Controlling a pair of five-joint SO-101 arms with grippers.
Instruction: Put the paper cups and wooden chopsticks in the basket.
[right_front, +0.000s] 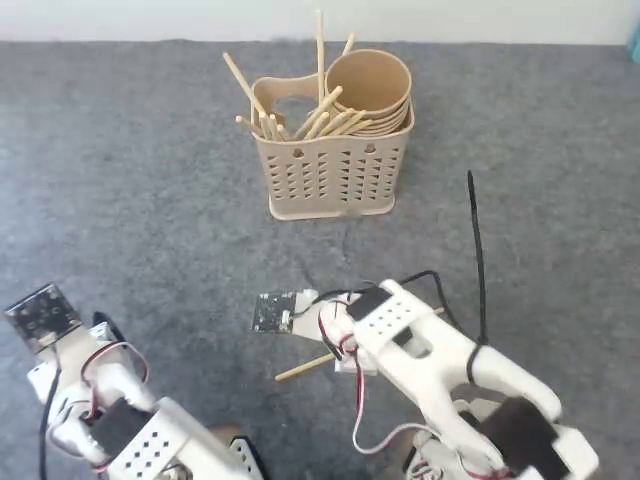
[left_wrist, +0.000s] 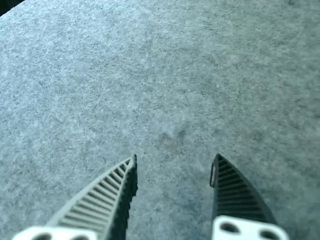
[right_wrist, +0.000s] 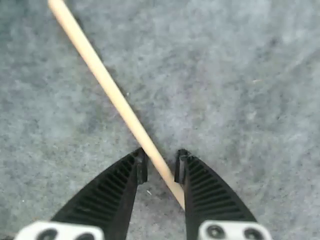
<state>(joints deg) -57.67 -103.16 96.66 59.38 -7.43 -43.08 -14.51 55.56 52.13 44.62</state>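
Chopstick work is what sits in front of you: one loose chopstick (right_wrist: 107, 92), a pale, smooth, round wooden stick, lies flat on the grey carpet (right_front: 130, 190) at the near side of the table, well apart from the basket (right_front: 335, 175). Your right gripper (right_wrist: 160, 165) is low over it, its black ribbed fingers (right_wrist: 122, 192) parted only a little, one on each side of the stick, which runs at a slant through the gap and slips behind the inner edge of one finger. From above you see the stick poking out from under the white right arm (right_front: 440, 365). The basket is beige plastic with slotted walls and stands upright at the far middle of the carpet. In its right half you have a nested stack of tan paper cups (right_front: 372, 85), mouths up; beside them a bundle of chopsticks (right_front: 305, 118) leans at mixed angles, several tips rising above the rim. Your left gripper (left_wrist: 172, 167) has its fingers partly open over bare carpet, holding nothing.
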